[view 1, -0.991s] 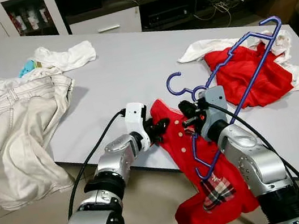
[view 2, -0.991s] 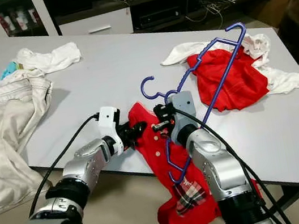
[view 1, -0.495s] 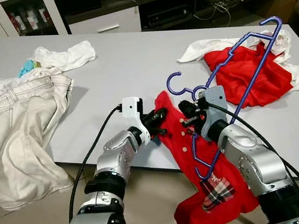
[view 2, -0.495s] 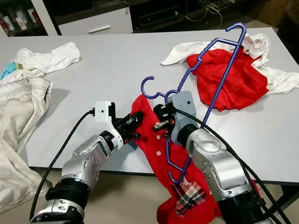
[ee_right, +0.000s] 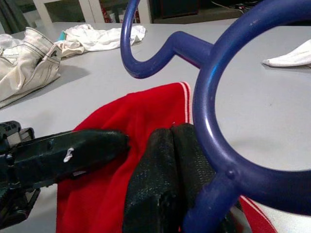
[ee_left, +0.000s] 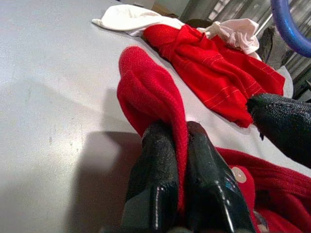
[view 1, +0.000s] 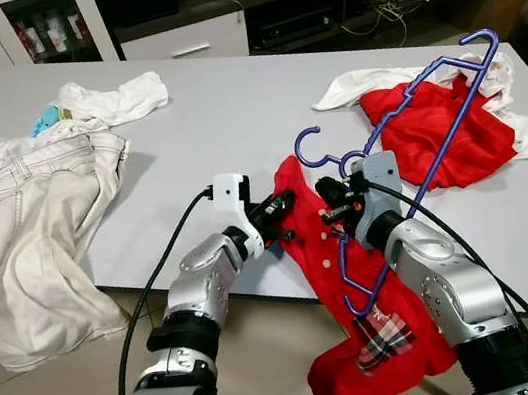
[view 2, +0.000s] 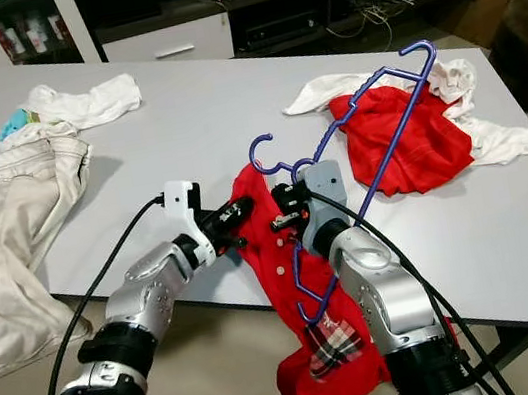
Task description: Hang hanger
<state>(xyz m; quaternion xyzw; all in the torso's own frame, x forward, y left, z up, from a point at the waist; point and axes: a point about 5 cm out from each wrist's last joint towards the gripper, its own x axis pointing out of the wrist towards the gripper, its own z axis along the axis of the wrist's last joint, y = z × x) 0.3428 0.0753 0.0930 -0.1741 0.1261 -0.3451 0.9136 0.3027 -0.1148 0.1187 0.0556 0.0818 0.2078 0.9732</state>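
Since a second ago the left gripper (view 1: pixel 279 207) has risen a little, drawing the collar of the red garment (view 1: pixel 343 275) up, while the right arm and the blue hanger (view 1: pixel 408 148) have hardly shifted. The left fingers (ee_left: pixel 170 160) are closed narrow on a fold of the red knit; the right fingers (ee_right: pixel 167 179) are pressed together on the cloth beside the hanger's neck, though whether they also pinch the wire is hard to tell. The hanger leans up from the garment, over the grey table (view 1: pixel 229 112), toward a second red garment (view 1: pixel 441 132). The likely failure is the thin fold slipping free if the lifting goes on, or the hanger's lower arm dragging the cloth off the edge, since most of it already hangs below.
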